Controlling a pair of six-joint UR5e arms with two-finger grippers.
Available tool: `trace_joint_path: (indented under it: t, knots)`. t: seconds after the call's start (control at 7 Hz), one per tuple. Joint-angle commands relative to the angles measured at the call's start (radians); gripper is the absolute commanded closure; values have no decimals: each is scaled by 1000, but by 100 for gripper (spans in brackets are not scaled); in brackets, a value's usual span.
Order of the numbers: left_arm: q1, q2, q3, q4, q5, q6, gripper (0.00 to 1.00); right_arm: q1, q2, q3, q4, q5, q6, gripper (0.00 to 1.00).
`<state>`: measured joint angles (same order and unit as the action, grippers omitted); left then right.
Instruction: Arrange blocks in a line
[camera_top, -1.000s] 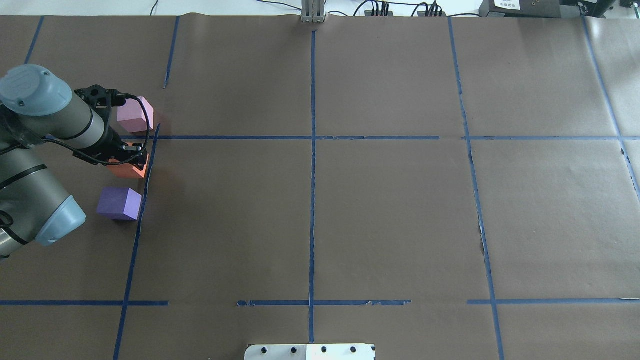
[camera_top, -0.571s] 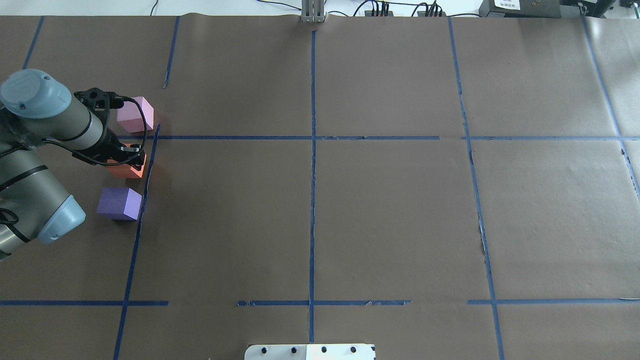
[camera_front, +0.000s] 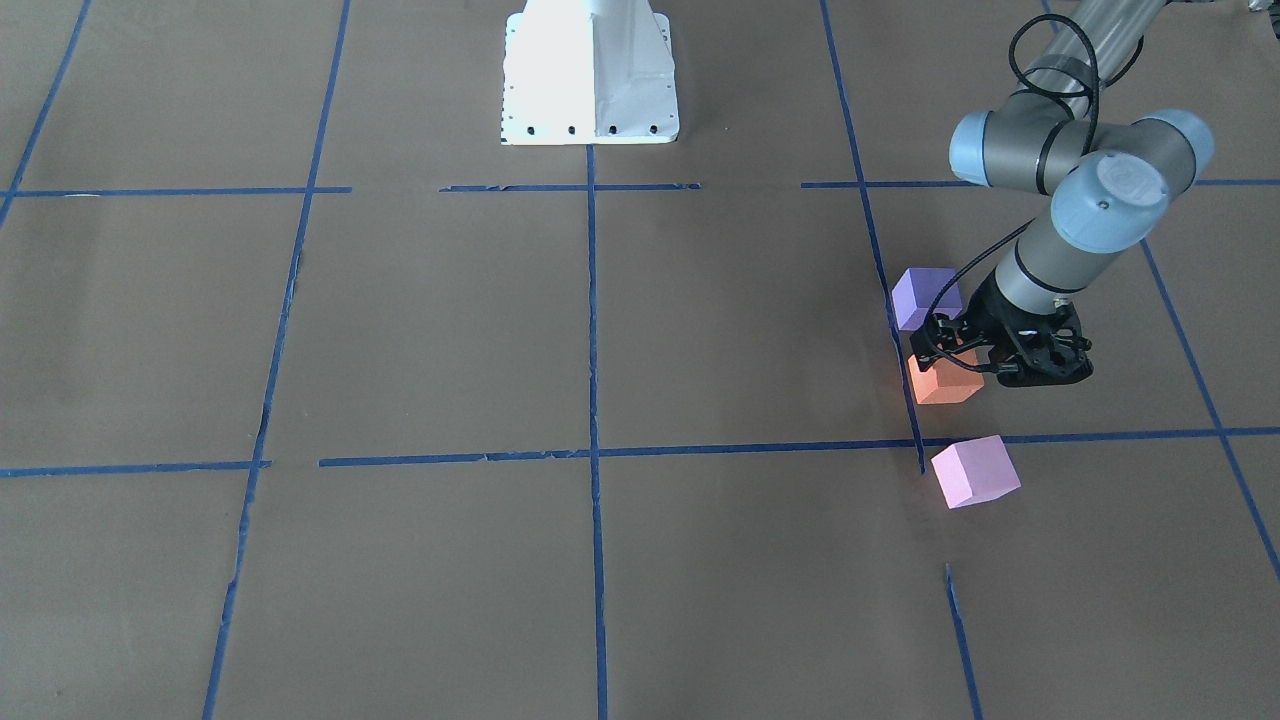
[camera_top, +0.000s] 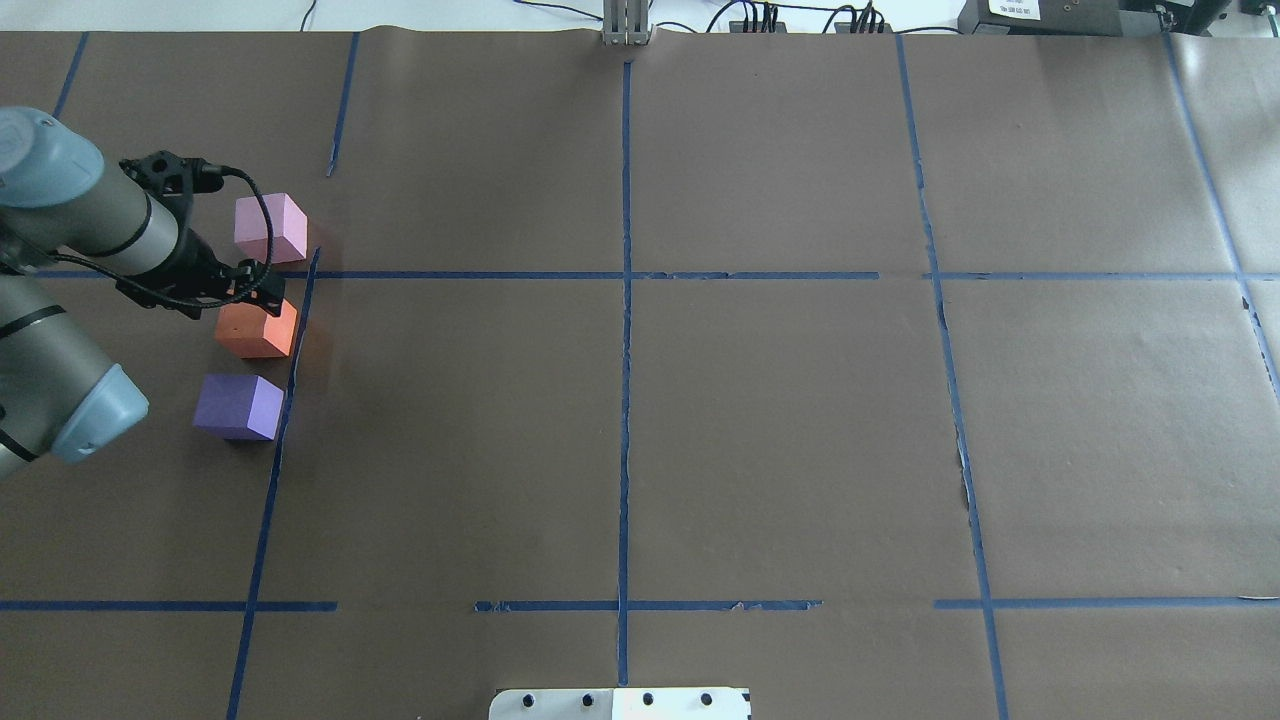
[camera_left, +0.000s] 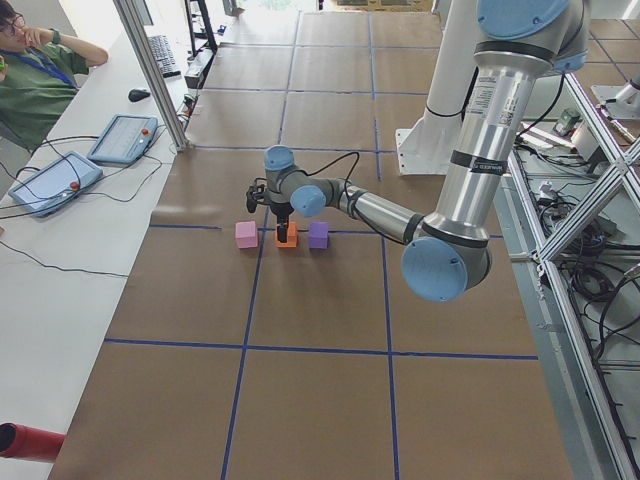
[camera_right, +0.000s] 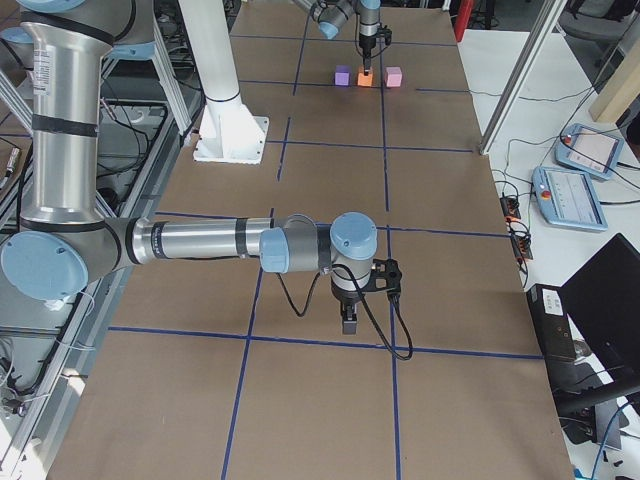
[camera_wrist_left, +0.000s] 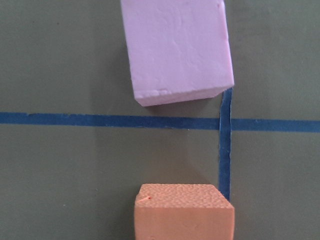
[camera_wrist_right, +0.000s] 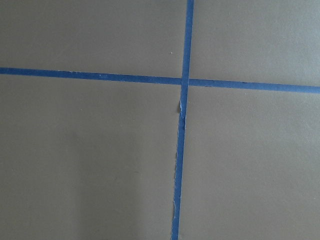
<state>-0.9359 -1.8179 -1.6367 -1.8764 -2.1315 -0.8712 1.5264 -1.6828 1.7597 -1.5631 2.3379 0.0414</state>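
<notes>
Three foam blocks stand in a short row along a blue tape line at the table's left: pale pink (camera_top: 270, 228), orange (camera_top: 257, 328) and purple (camera_top: 239, 406). In the front view they are pink (camera_front: 975, 471), orange (camera_front: 945, 383) and purple (camera_front: 926, 297). My left gripper (camera_top: 260, 288) hangs just above the orange block, open and empty, and also shows in the front view (camera_front: 952, 355). The left wrist view shows the pink block (camera_wrist_left: 175, 50) and the orange block (camera_wrist_left: 184, 212), no fingers. My right gripper (camera_right: 347, 322) hovers over bare paper far off; it is empty, but I cannot tell whether it is open.
Brown paper with blue tape lines (camera_top: 625, 330) covers the table. The robot's white base plate (camera_front: 590, 70) sits at the near middle edge. Cables and boxes (camera_top: 800, 20) line the far edge. A seated person (camera_left: 35, 80) and tablets are beside the table's left end.
My left gripper has let go of the orange block and lifted off it, drawing back toward the table's left. The orange block stays on the table between the pink and purple ones.
</notes>
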Motion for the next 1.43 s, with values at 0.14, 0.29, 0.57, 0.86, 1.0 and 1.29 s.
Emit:
trace_joint_path:
  t: [0.14, 0.29, 0.57, 0.86, 1.0, 1.29]
  knots:
    - [-324, 22, -31, 260, -21, 583, 0, 0, 0, 1, 0, 0, 0, 0]
    - [-439, 99, -23, 281, -19, 801, 0, 0, 0, 0, 0, 0, 0, 0]
    - [-616, 181, 33, 283, -21, 1093, 0, 0, 0, 0, 0, 0, 0, 0]
    - [-655, 192, 60, 286, -31, 1138, 0, 0, 0, 1, 0, 0, 0, 0]
    - [-655, 192, 66, 284, -123, 1053, 0, 0, 0, 0, 0, 0, 0, 0]
    - [-652, 189, 61, 272, -142, 1048, 0, 0, 0, 1, 0, 0, 0, 0]
